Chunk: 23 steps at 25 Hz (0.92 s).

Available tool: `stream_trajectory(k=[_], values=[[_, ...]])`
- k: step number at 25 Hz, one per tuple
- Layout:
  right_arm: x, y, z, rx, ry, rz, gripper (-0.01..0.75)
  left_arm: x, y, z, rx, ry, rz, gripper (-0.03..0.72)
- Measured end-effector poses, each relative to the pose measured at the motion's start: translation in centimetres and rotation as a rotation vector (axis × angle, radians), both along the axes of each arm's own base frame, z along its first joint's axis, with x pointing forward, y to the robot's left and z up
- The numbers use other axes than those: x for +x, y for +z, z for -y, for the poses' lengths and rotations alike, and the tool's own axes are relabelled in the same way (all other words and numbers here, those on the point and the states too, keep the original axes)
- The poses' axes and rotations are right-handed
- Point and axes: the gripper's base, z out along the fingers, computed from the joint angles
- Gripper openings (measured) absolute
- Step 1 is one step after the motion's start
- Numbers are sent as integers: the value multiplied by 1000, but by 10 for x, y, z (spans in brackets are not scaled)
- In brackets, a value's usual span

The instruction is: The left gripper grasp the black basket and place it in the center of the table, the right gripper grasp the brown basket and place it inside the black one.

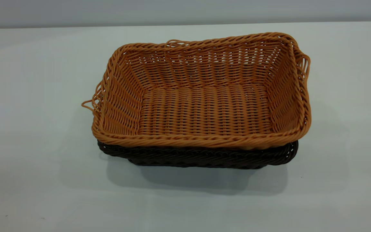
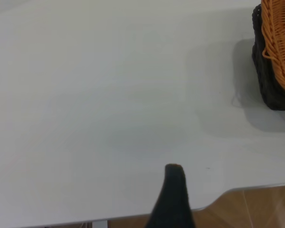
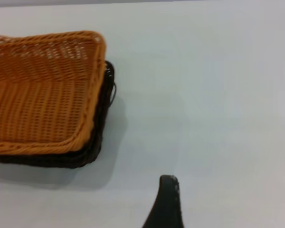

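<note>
The brown basket [image 1: 204, 96] sits nested inside the black basket [image 1: 204, 158] near the middle of the table [image 1: 31, 129]. Only the black one's rim and lower wall show beneath it. Both grippers are out of the exterior view. In the left wrist view my left gripper [image 2: 226, 190] is well away from the stacked baskets [image 2: 275, 61], near the table edge, with one dark finger [image 2: 173, 194] showing and nothing held. In the right wrist view my right gripper [image 3: 204, 192] is clear of the baskets [image 3: 42, 95], with one finger [image 3: 167, 202] showing, and it is empty.
The white tabletop stretches all around the baskets. In the left wrist view the table's edge [image 2: 247, 189] and brown floor [image 2: 256, 211] lie close to the left gripper. A pale wall [image 1: 185, 11] runs behind the table.
</note>
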Motion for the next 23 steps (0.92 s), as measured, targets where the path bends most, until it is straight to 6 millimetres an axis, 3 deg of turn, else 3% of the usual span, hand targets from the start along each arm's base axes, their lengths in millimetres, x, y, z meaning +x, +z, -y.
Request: stream_trajectory(k=[7,23], values=[[0,0,0,6,-82,-1,591,0,0,0,0,0,0,582],[0,0,1,3,-88,-1,591,0,0,0,-1,0,0,582]])
